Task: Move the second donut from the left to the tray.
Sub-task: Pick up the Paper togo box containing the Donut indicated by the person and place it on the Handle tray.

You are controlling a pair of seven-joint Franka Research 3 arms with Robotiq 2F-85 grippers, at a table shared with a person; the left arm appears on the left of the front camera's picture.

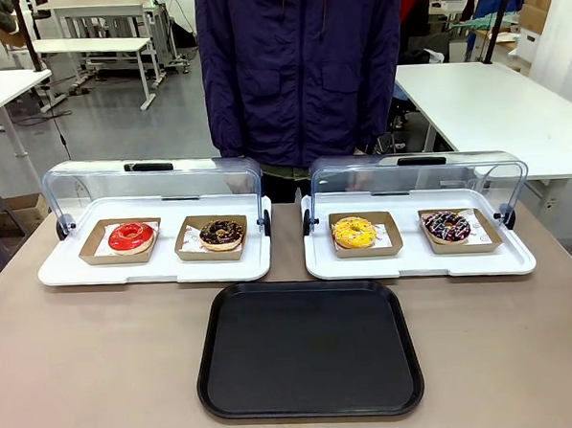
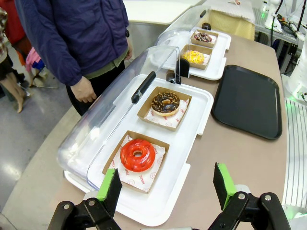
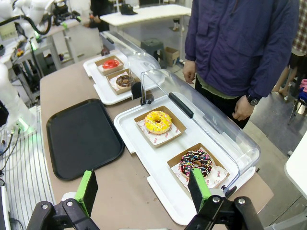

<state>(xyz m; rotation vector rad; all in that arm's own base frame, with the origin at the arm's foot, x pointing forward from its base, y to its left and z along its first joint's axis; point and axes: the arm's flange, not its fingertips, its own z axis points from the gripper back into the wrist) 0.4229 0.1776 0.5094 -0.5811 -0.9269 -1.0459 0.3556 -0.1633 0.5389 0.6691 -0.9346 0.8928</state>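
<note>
As is seen along each wrist, the left gripper [image 2: 167, 186] and the right gripper [image 3: 143, 188] are held above the brown table [image 1: 102, 358] with their green-padded fingers spread wide apart, and nothing is gripped.

Nearest on the table, the large flat black plastic tray [image 1: 308, 352] with a raised rim is placed at the middle. Beyond it, two white display trays are set side by side, a left one [image 1: 155, 271] and a right one [image 1: 418, 265], each with its clear domed lid [image 1: 155, 187] swung up at the far side.

The ring donut with dark chocolate glaze and tan crumb bits [image 1: 221, 234] is located in a small brown cardboard tray [image 1: 209, 252] on the right half of the left display tray, beside a red-glazed donut [image 1: 131, 236]. A yellow-glazed donut [image 1: 354, 232] and a dark sprinkled donut [image 1: 447, 227] are carried on the right display tray.

At the far edge, a person in a dark blue jacket [image 1: 302, 69] is stationed.
</note>
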